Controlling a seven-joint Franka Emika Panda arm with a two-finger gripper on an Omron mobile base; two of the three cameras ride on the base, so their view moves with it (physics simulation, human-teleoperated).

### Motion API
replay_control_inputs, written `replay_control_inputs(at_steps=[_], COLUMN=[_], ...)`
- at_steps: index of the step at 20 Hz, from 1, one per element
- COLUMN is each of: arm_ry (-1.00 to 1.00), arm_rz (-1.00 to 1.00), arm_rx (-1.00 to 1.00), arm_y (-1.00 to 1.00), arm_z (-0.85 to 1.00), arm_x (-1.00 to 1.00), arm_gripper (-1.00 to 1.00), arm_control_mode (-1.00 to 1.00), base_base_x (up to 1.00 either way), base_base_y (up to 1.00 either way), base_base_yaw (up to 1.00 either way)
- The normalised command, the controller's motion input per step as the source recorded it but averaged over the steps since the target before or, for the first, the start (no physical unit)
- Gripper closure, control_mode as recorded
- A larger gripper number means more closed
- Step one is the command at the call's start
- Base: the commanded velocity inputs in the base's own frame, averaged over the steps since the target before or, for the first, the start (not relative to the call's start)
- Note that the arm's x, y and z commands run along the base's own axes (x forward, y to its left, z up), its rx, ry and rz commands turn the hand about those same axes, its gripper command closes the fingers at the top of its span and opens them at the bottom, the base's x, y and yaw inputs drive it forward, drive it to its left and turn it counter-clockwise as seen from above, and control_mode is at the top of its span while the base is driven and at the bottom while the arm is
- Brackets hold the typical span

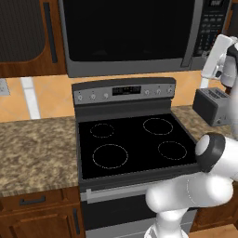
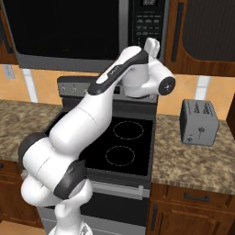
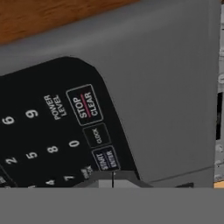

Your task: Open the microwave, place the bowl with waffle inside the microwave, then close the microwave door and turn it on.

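The arm reaches up and to the right, its hand raised at the microwave (image 1: 130,35), which hangs wide above the stove (image 1: 132,144), long axis running left to right. The microwave door (image 1: 123,30) is shut flat against the frame, dark glass facing the room, its vertical grey bar handle (image 1: 194,32) standing along the right edge beside the keypad panel (image 1: 210,28). Below, the black glass cooktop shows four burner rings with nothing on them. A small grey toaster (image 2: 198,121) sits on the speckled counter (image 2: 193,160) to the right of the stove, slots up, well below the hand. Dark-panelled wooden cabinet doors (image 2: 202,27) flank the microwave on both sides.

In the hand view the keypad (image 3: 52,131) appears tilted, very close. Readable there: "STOP CLEAR", "POWER LEVEL", "CLOCK", "START ENTER", and digits 0, 2, 5, 6, 7, 8, 9. The pincer (image 3: 113,183) sits right at the START ENTER key (image 3: 106,159), its tips drawn together with just a thin seam between them, nothing pinched.
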Motion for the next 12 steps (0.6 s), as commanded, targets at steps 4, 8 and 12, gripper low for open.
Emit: replay_control_inputs(at_steps=[4,8,12], arm_ry=[0.00,0.00,0.00], arm_rz=[0.00,0.00,0.00], arm_rx=[0.01,0.02,0.01], arm_y=[-0.02,-0.08,-0.10], arm_z=[-0.07,-0.09,-0.09], arm_x=[0.70,0.84,0.41], arm_gripper=[1.00,1.00,1.00], arm_control_mode=[-1.00,-1.00,-1.00], base_base_x=[0.00,0.00,0.00], base_base_y=[0.00,0.00,0.00], base_base_yaw=[0.00,0.00,0.00])
